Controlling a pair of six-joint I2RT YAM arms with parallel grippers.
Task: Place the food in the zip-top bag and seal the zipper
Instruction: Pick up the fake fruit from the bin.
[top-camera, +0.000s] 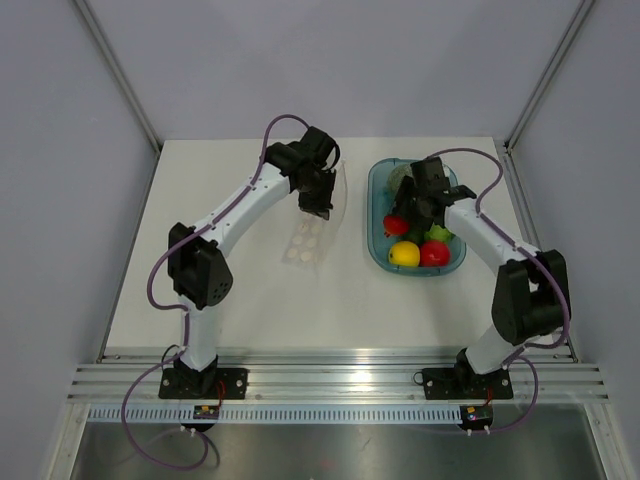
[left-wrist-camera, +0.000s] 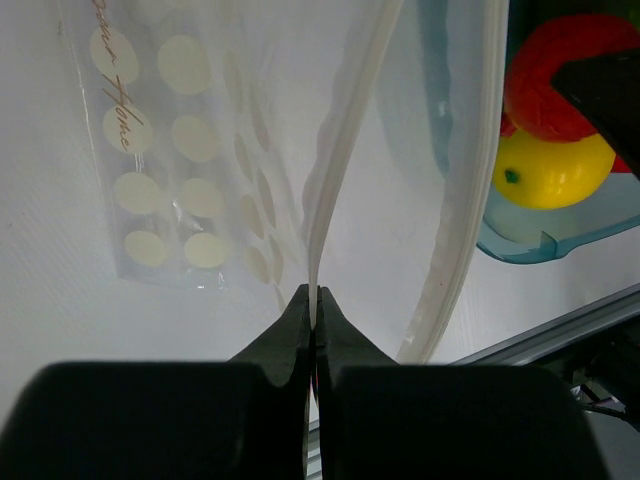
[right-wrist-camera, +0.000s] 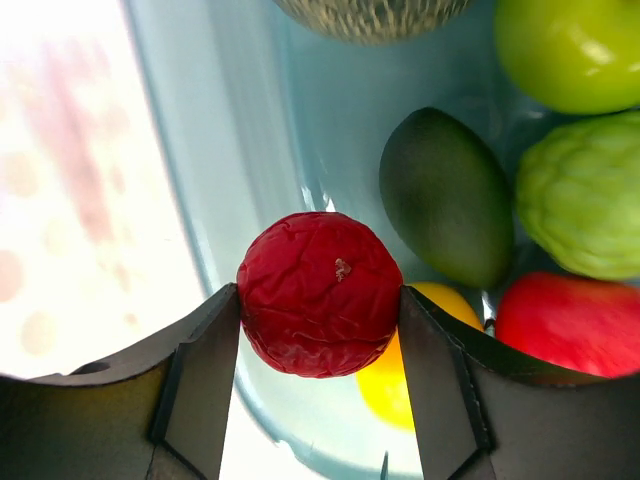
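The bag (top-camera: 312, 232) is lying left of centre on the white table (top-camera: 330, 310). It is a floppy clear pouch printed with rows of cream dots and a line of gold script. Its dotted lower end is resting on the table while its mouth is rising toward the left gripper (left-wrist-camera: 315, 300). The jaws of this gripper are pressing together on one lip of the zipper (left-wrist-camera: 340, 150), a thin whitish strip. The other lip is curving away to the right, so the mouth is gaping open and unsealed, facing the tray (top-camera: 375, 205). Nothing is showing inside the bag. Just beside it on the right, the translucent blue tray is holding the food. A rough grey-green ball (right-wrist-camera: 370, 15) is sitting at the far end. In front of it are lying a bright green apple (right-wrist-camera: 570, 50), a dark green avocado (right-wrist-camera: 445, 195), a bumpy pale green piece (right-wrist-camera: 580, 195), a yellow lemon (top-camera: 404, 254) and a smooth red piece (top-camera: 434, 253). The right gripper (right-wrist-camera: 320, 305) is reaching into the tray near its left wall, its two fingers clamping a wrinkled red fruit (right-wrist-camera: 320, 275) from either side. That fruit is held clear of the tray floor.
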